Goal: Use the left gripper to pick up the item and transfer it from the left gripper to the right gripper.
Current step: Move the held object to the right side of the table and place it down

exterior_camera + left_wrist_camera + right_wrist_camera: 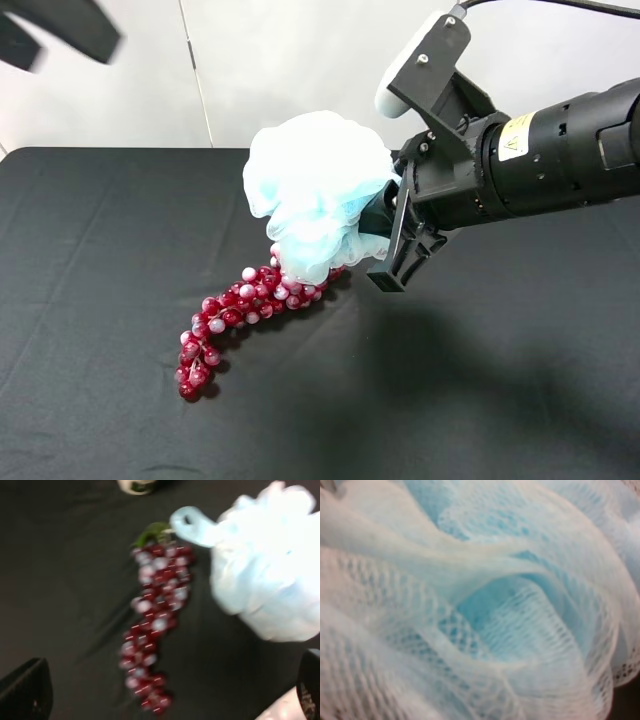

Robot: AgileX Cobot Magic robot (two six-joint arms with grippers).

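Puff [315, 195] in clasp of right pincer [378, 235]; left pincer [45, 38] spread wide; yellow sticker [514, 137] unreadable.

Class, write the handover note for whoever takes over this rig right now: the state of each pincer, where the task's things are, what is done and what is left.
Left pincer: open, empty, high at the far left, clear of the bath puff.
Right pincer: shut on the bath puff, holding it in the air.
The puff hangs over the upper end of the grape bunch, which lies on the black table.
Done: the puff is off the table and in the right pincer alone, so the handover looks complete.
Left: probably nothing; just check that the grip on the soft mesh holds.
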